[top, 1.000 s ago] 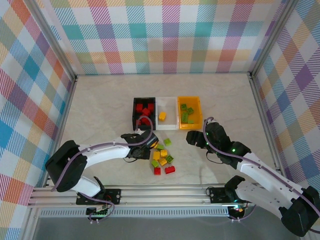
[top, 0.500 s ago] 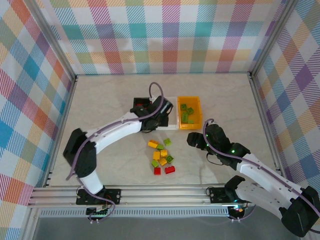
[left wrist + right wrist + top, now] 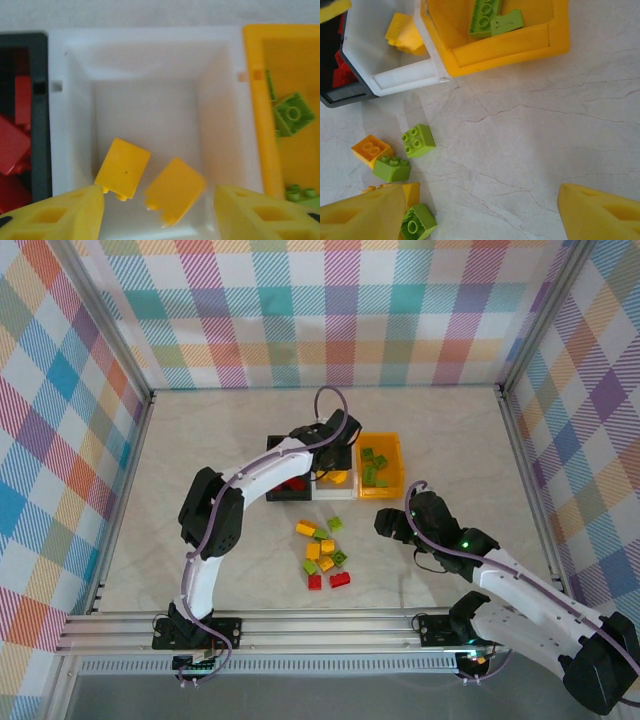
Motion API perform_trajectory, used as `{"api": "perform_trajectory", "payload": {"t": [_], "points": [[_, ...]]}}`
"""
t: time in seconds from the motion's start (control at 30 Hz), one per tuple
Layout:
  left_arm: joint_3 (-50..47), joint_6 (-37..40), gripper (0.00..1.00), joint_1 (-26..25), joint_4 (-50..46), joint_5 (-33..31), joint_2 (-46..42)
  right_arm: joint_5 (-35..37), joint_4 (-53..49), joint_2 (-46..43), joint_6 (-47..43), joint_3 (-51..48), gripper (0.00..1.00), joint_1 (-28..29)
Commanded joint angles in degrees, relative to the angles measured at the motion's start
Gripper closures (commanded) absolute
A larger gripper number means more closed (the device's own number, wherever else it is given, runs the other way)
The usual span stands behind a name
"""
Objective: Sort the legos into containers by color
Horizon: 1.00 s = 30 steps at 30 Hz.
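Note:
My left gripper (image 3: 334, 458) hangs open over the white container (image 3: 335, 492). Between its fingers (image 3: 55, 215) the left wrist view looks down into the white container (image 3: 150, 60), where one yellow lego (image 3: 122, 166) lies flat and a second yellow lego (image 3: 175, 190) shows blurred, free of both fingers. Red legos (image 3: 15, 145) fill the black container (image 3: 272, 490); green legos (image 3: 292, 112) lie in the orange container (image 3: 398, 465). Loose legos (image 3: 322, 550) sit in a pile on the table. My right gripper (image 3: 388, 522) is open above bare table right of the pile, holding nothing.
In the right wrist view, green legos (image 3: 418, 140) and an orange lego (image 3: 371, 150) lie left of my open right gripper (image 3: 480, 215), with the orange container (image 3: 495, 50) beyond. Checked walls and a metal frame (image 3: 510, 420) enclose the marble-look table.
My left arm swung from the loose pile up to the white container and opened, letting go of a yellow lego. The right arm has barely moved.

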Motion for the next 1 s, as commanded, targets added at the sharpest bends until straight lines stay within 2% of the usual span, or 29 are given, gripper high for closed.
{"api": "perform_trajectory", "payload": {"t": [0.0,0.2,0.43,0.5,0.67,0.77,0.97], "points": [[0.6,0.0,0.30,0.2,-2.3,1.5,-2.0,-0.5,-1.1,-1.6,0.1,-0.6,0.20,0.3],[-13.2,-1.1,0.23,-1.9,2.9,3.4,-15.8,-0.8,-0.7,-2.0,0.4,-1.1,0.19,0.4],[-40.4,-5.3,0.14,-3.6,10.5,5.2,-36.6,-2.5,1.5,-1.6,0.8,-2.9,0.19,0.4],[-46.2,-5.5,0.13,-3.7,12.5,5.9,-39.7,-2.9,2.2,-1.4,1.0,-3.4,0.20,0.4],[-53.4,-3.6,0.10,-3.6,18.3,8.7,-38.6,-3.2,2.6,-0.7,1.1,-3.6,0.19,0.4],[-54.2,-2.5,0.10,-3.6,22.0,9.4,-36.5,-3.2,1.8,-0.9,1.0,-3.2,0.19,0.4],[-54.1,-2.8,0.11,-3.5,23.3,8.9,-31.1,-1.9,-0.1,-3.2,0.8,-3.3,0.19,0.4]]}}
